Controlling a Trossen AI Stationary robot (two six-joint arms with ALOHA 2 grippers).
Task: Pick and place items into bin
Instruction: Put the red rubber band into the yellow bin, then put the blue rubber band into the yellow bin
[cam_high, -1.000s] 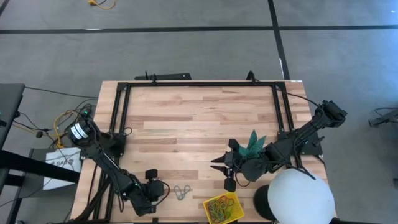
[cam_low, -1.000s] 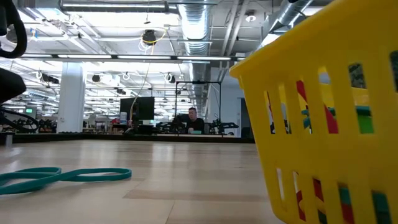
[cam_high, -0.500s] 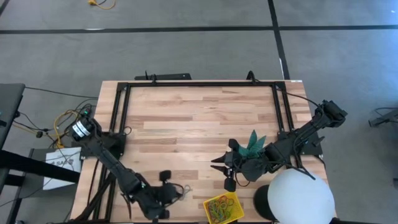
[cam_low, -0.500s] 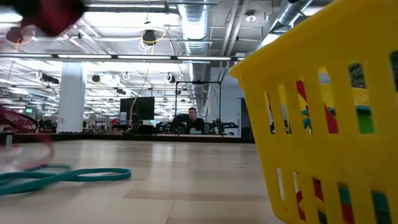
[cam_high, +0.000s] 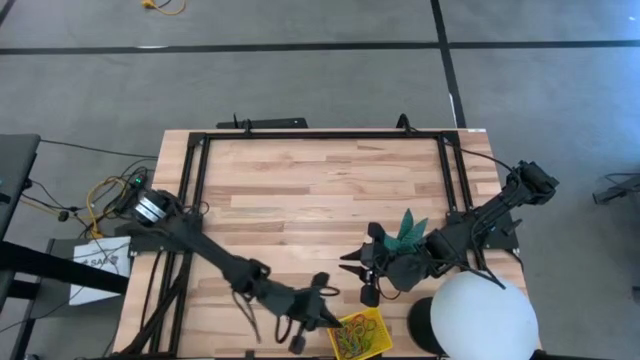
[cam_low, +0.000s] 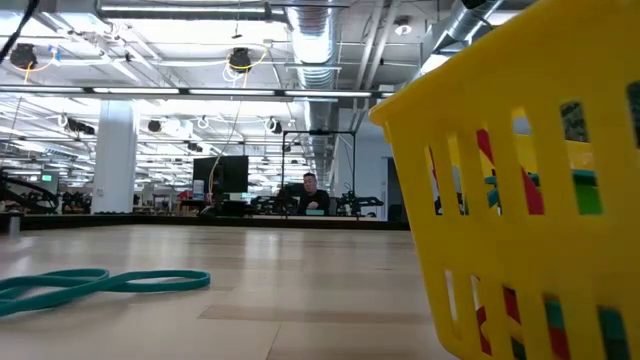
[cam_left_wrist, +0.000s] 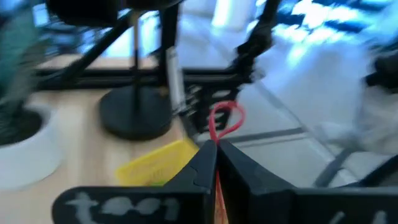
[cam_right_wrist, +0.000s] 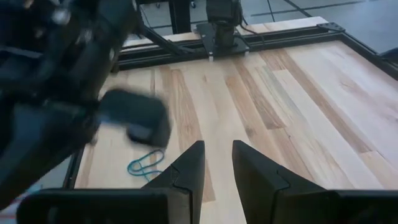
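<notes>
Red rubber loop (cam_left_wrist: 224, 121) hangs pinched between the left gripper (cam_left_wrist: 214, 149) fingers, which are clamped together on it, just at nine o'clock of the yellow bin (cam_high: 358, 334) near the table's front edge in the high view. Such a band looks light, limp and springy; I judge it best pinched across one strand, since it will droop and may cling on release. Only the left wrist view reveals the held loop; from above it is too small to see. A teal loop (cam_low: 90, 285) lies on the wooden table (cam_high: 320, 190), clearest in the low view. The right gripper (cam_high: 362, 273) waits at twelve o'clock of the bin, fingers slightly apart and empty.
</notes>
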